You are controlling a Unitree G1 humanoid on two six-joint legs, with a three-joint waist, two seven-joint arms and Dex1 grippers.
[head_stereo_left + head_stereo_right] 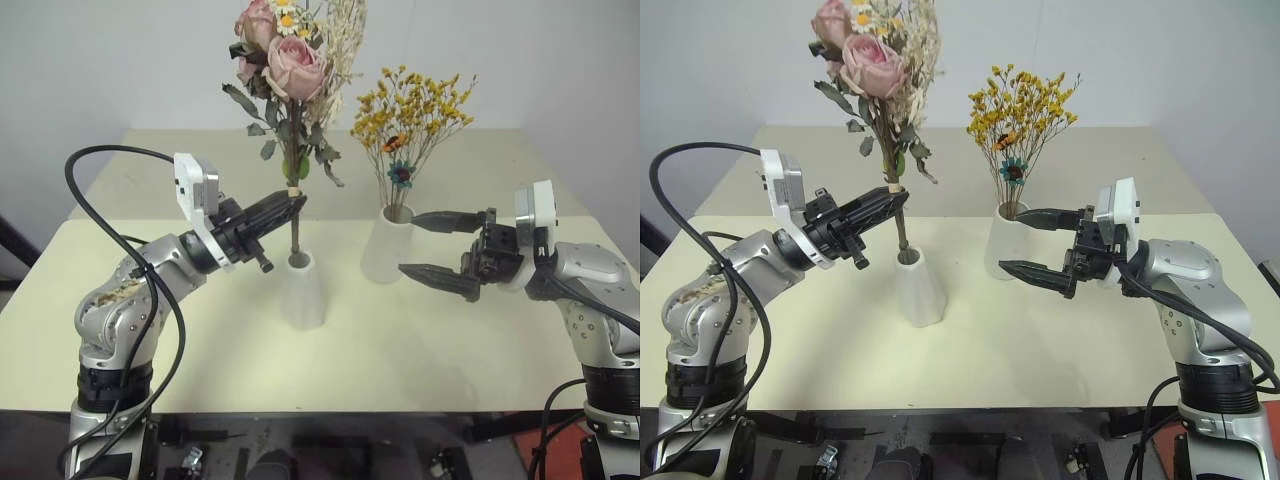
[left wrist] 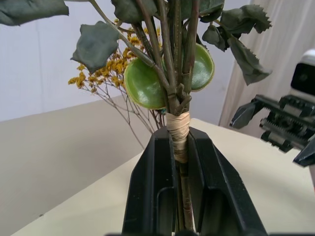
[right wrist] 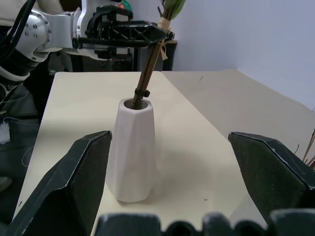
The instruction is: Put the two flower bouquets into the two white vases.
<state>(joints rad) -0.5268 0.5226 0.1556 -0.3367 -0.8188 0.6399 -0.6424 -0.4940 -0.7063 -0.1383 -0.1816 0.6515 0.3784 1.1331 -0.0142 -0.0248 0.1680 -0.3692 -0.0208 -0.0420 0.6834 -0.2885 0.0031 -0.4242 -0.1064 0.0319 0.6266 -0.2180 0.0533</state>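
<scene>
Gripping the wrapped stem of the pink rose bouquet [image 1: 285, 55], the left end effector [image 1: 290, 205] is clenched on it just below the tan binding, with the roses, grey-green leaves and white sprigs rising straight above its fingers [image 2: 147, 196]. Directly below that end effector stands the smaller cone vase [image 1: 301, 292], and the lower end of the stem is already inside its small mouth, leaning slightly as it enters.

The right end effector [image 1: 425, 245] is released, its two black fingers [image 3: 81, 182] spread wide and pointing toward the left end effector, holding nothing. The cone vase sits in front of its opening, between the lines of its fingers but apart from them. Just beyond its upper finger stands the taller white vase [image 1: 385, 245], already holding the yellow-orange bouquet [image 1: 410, 115] with its small teal flower [image 1: 400, 173]; the finger's tip overlaps the vase's rim in the head views, and whether they touch cannot be told.

Both vases stand upright on the cream table [image 1: 450, 350], the cone nearer the left end effector, the taller one nearer the right.
</scene>
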